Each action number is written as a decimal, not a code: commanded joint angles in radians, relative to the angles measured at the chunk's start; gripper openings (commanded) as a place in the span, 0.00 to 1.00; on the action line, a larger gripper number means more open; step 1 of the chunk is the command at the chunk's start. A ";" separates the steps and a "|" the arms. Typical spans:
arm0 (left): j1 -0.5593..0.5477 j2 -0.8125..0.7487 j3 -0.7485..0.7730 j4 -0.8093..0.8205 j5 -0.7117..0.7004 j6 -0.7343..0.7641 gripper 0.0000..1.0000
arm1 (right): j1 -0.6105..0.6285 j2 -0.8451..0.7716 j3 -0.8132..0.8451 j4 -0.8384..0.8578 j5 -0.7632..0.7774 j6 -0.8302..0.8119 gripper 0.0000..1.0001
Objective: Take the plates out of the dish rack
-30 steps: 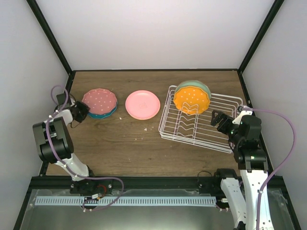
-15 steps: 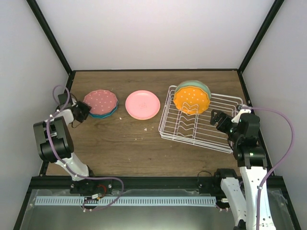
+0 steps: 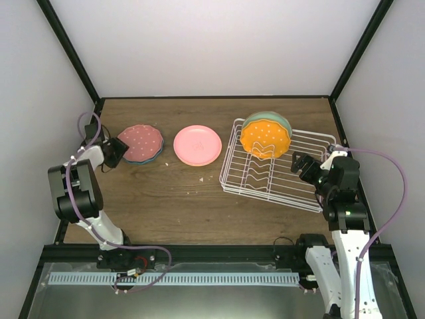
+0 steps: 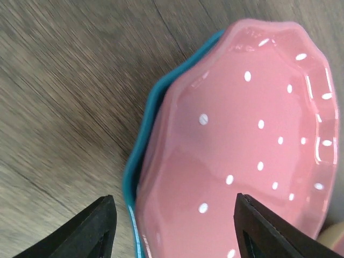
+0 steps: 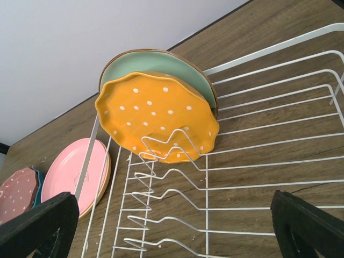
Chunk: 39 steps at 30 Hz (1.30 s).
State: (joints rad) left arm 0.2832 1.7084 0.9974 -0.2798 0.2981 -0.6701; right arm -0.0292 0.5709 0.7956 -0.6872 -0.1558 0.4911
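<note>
Right pincer (image 3: 302,166), spread, faces the orange plate (image 5: 158,118) propped upright in the dish rack (image 5: 279,45); left pincer (image 4: 174,198), likewise spread, faces the maroon plate (image 4: 252,134) stacked leftward.

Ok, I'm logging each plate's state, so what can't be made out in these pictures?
Teal plate: left wrist view, only its rim shows beneath the maroon plate; its face is hidden.
Mint green plate: right wrist view, the orange plate covers most of it.
Left hand: left wrist view, fingers cut off by the bottom edge.
</note>
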 commanded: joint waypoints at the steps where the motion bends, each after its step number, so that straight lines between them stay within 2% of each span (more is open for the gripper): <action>1: -0.009 0.003 0.067 -0.157 -0.201 0.072 0.63 | 0.009 -0.009 0.001 0.012 0.006 0.002 1.00; 7: -0.018 -0.010 0.099 -0.221 -0.289 0.106 0.71 | 0.009 -0.013 -0.003 0.011 -0.004 0.007 1.00; 9: -0.018 -0.020 0.120 -0.220 -0.348 0.135 0.71 | 0.009 -0.013 -0.003 0.008 -0.007 0.008 1.00; 11: -0.020 -0.035 0.154 -0.168 -0.338 0.187 0.69 | 0.009 -0.017 -0.002 0.003 -0.004 0.008 1.00; 12: -0.025 -0.041 0.176 -0.121 -0.302 0.199 0.67 | 0.009 -0.020 -0.003 0.001 -0.002 0.008 1.00; 14: -0.050 -0.033 0.231 0.001 -0.141 0.227 0.66 | 0.009 -0.029 -0.009 0.005 -0.003 0.009 1.00; 18: -0.209 0.065 0.461 0.197 0.137 0.334 0.69 | 0.009 -0.021 -0.014 0.022 -0.016 0.009 1.00; 21: -0.365 0.190 0.711 0.205 0.347 0.494 0.69 | 0.010 -0.014 -0.002 0.023 -0.014 -0.001 1.00; 23: -0.481 0.268 0.873 0.087 0.445 0.720 0.69 | 0.009 -0.017 0.006 0.017 -0.007 -0.006 1.00; 26: -0.667 0.342 1.035 -0.111 0.391 1.117 0.69 | 0.009 -0.030 0.019 -0.005 0.006 -0.009 1.00; 28: -0.758 0.357 1.021 -0.117 0.326 1.235 0.67 | 0.009 -0.048 0.027 -0.025 0.018 -0.007 1.00; 32: -0.848 0.378 0.958 0.002 0.268 1.203 0.65 | 0.009 -0.084 0.050 -0.073 0.055 -0.007 1.00; 39: -0.882 0.416 0.910 0.131 0.196 1.158 0.64 | 0.009 -0.124 0.079 -0.138 0.109 -0.018 1.00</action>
State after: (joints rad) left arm -0.6121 2.0895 1.9121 -0.2382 0.5400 0.4545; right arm -0.0292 0.4667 0.8295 -0.7761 -0.0940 0.4873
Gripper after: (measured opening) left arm 0.648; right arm 0.997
